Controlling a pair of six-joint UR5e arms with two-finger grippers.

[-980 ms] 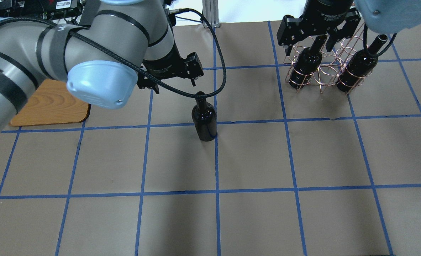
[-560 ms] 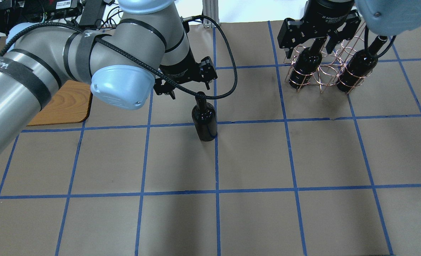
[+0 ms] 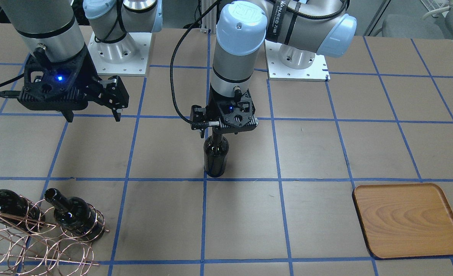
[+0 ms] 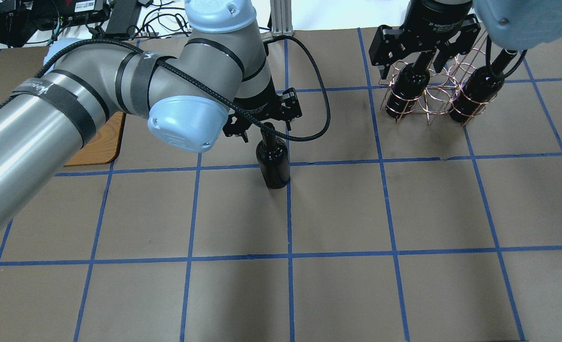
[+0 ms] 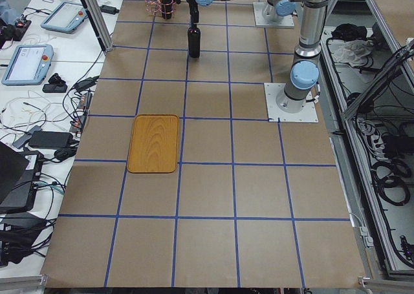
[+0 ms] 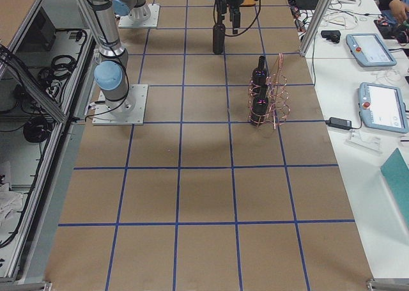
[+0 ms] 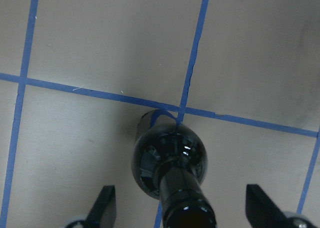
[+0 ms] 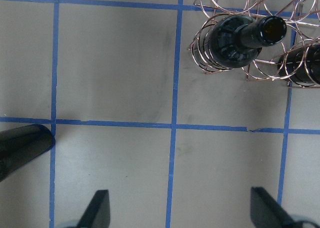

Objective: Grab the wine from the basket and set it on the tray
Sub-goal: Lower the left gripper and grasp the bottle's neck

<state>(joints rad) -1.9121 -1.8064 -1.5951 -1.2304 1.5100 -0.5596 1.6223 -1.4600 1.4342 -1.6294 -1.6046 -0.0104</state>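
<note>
One wine bottle (image 4: 273, 164) stands upright on the table's middle, also in the front view (image 3: 216, 155) and left wrist view (image 7: 170, 158). My left gripper (image 4: 265, 124) is open with its fingers (image 7: 105, 208) on either side of the bottle's neck, not touching it. My right gripper (image 4: 414, 66) is open and empty, hovering high beside the copper wire basket (image 4: 428, 102). Two more bottles (image 4: 406, 90) (image 4: 475, 95) rest in the basket, also seen in the right wrist view (image 8: 235, 37). The wooden tray (image 3: 406, 218) lies empty on my left side.
The table is brown paper with a blue tape grid. My left arm's cable (image 4: 326, 118) loops beside the standing bottle. The arm bases (image 3: 297, 61) stand at the near edge. In the overhead view my left arm hides most of the tray (image 4: 100, 142).
My left arm has swung right, bringing its open gripper from left of the standing bottle to over its neck. The right gripper has stayed high beside the basket.
</note>
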